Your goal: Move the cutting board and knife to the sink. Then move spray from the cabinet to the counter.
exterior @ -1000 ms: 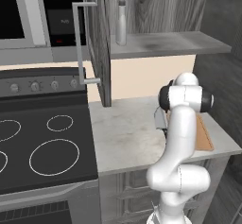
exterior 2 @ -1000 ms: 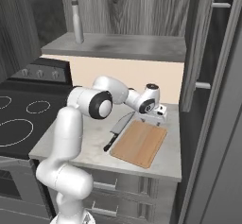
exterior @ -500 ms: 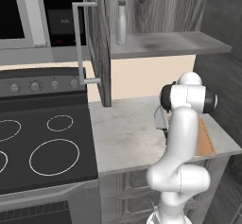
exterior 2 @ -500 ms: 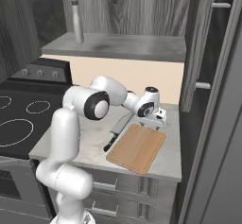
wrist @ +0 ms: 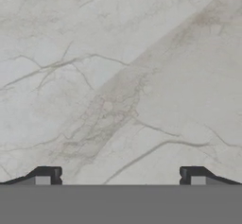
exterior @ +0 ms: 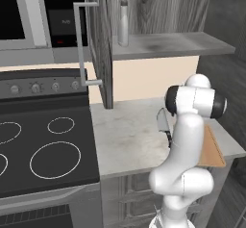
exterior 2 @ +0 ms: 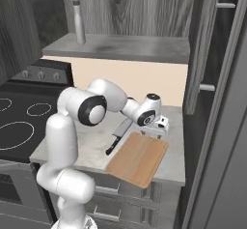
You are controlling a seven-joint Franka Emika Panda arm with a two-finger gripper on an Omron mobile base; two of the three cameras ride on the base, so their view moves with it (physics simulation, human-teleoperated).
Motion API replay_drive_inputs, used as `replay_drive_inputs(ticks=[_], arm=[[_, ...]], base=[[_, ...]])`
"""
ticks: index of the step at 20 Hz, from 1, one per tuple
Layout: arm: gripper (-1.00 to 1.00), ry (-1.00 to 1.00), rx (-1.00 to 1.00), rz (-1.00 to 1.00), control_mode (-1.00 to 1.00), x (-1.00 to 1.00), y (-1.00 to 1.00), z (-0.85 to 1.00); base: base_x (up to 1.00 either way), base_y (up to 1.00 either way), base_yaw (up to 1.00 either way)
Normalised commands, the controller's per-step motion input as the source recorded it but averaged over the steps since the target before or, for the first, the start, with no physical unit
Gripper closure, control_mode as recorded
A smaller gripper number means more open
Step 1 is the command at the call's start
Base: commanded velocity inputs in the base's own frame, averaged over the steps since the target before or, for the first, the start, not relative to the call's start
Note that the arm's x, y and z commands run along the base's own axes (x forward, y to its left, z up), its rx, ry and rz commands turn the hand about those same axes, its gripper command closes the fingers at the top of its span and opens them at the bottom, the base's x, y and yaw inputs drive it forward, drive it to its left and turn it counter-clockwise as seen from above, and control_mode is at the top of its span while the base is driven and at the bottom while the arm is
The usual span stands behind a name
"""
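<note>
Spanning the space between a black glass-topped stove (exterior: 45, 150) and a tall dark grey panel (exterior 2: 219, 126), a pale marble tabletop (exterior: 127, 135) veined in grey was seen, backed by a cream wall. Above it, one dark grey wood-grain wall cabinet (exterior 2: 130, 10) was shown with its door (exterior: 98, 39) swung wide, a long silver bar handle (exterior: 81, 44) fixed to that door. On the cabinet's grey inner shelf (exterior 2: 120, 47) one tall slim pale grey-white spray bottle (exterior 2: 77, 18) was stood upright near the left end. One thin tan orange-brown cutting board (exterior 2: 138, 158) was laid flat at the tabletop's front right, its near edge reaching over the front lip. One small black-handled knife (exterior 2: 117, 136) with a short grey blade was laid on the marble just beside the board's left edge. The two-finger tool (exterior 2: 161, 126) was held low over the bare marble by the board's far corner, its jaws spread wide with nothing between them; in the hand view two dark fingertips (wrist: 47, 175) were seen well apart.
</note>
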Motion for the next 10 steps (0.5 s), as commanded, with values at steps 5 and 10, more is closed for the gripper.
replay_drive_inputs(ticks=[5,10], arm=[[-1.0,0.0,0.0,0.0,-1.0,-0.05,0.04,-0.05],[-1.0,-0.08,-0.05,0.0,-1.0,0.37,0.2,0.49]], base=[[0.0,0.0,0.0],[0.0,0.0,0.0]])
